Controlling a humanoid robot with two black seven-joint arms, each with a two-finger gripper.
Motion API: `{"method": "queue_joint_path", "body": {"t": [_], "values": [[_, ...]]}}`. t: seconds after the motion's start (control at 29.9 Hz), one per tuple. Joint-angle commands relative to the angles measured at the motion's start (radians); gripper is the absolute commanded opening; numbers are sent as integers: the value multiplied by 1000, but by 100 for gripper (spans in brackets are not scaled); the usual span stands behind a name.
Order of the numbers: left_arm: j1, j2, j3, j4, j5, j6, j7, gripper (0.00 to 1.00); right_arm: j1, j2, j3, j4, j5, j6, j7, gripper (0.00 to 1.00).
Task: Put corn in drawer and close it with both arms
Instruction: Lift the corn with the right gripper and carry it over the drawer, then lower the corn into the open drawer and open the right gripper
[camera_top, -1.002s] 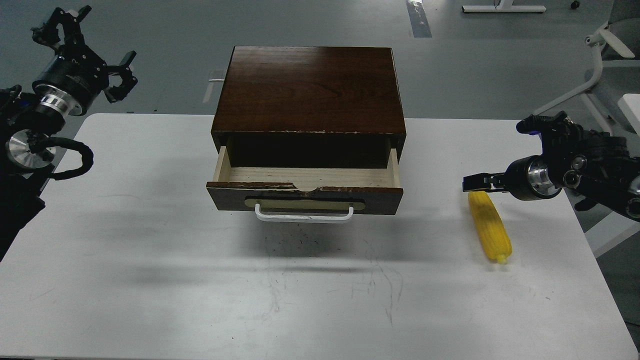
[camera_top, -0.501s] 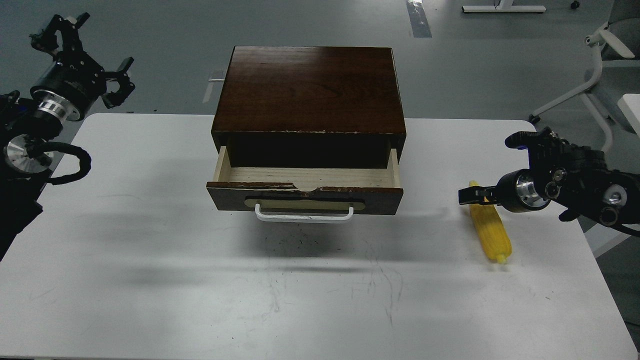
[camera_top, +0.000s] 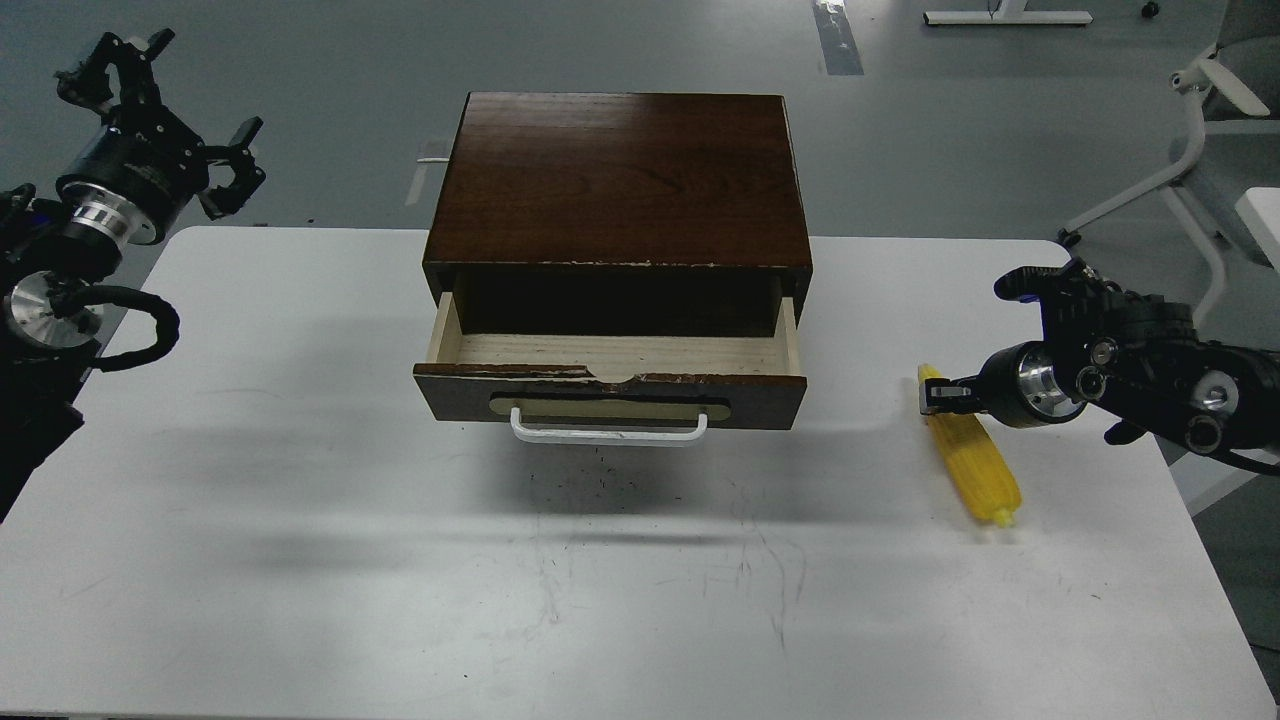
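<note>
- Head view shows the right end effector low over the bench at the right, its dark tip crossing the thin upper end of the corn; whether its fingers are spread or closed on the cob cannot be told, since they read as one dark shape.
- Behind that tip, a silver ring and the black jointed right arm run off toward the right edge.
- The corn lies flat on the bench, well to the right of the drawer, slanting from its thin end near the end effector down to its stubbed thick end nearer the camera.
- The left end effector hangs raised beyond the bench's far left corner, its clawed fingers spread apart and holding nothing.
- The left arm drops from it along the left edge, with a silver ring and a looped black cable.
- The drawer stands pulled partway out of the dark brown cabinet at the middle of the bench; its pale wooden inside is bare, its front edge is chipped, and the white handle faces the camera.
</note>
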Motion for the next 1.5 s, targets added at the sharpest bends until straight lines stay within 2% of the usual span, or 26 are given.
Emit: {"method": "queue_joint_path", "body": {"t": [0.0, 0.17, 0.2, 0.33, 0.53, 0.63, 0.7, 0.94, 1.04, 1.07, 1.17, 1.47], "values": [[-3, 0, 0, 0, 0, 0, 0, 99, 17, -3, 0, -9, -2, 0, 0, 14], [-12, 0, 0, 0, 0, 0, 0, 99, 114, -21, 15, -15, 0, 0, 3, 9], [-12, 0, 0, 0, 0, 0, 0, 99, 146, -41, 25, -11, 0, 0, 6, 6], [-14, 0, 0, 0, 0, 0, 3, 99, 298, -120, 31, -8, -3, 0, 11, 4], [-15, 2, 0, 0, 0, 0, 5, 99, 474, -120, 37, -1, -5, 0, 22, 2], [-17, 11, 0, 0, 0, 0, 6, 99, 539, -109, 38, 23, -8, 0, 46, 1], [-17, 31, 1, -1, 1, 0, 8, 99, 583, -80, 37, 89, -16, 0, 69, 1], [-17, 55, 1, -1, 1, 0, 8, 99, 660, 56, 34, 221, -67, 0, 88, 1], [-17, 58, 1, -1, 0, 0, 8, 99, 680, 115, 35, 258, -166, 0, 138, 1], [-15, 61, 1, -1, 0, 0, 8, 99, 686, 145, 34, 273, -213, 0, 170, 1], [-15, 64, 1, -1, 0, 0, 8, 99, 688, 195, 32, 333, -323, 0, 213, 1], [-11, 81, 1, -1, -2, 0, 3, 99, 662, 285, -27, 428, -597, 0, 223, 1]]}}
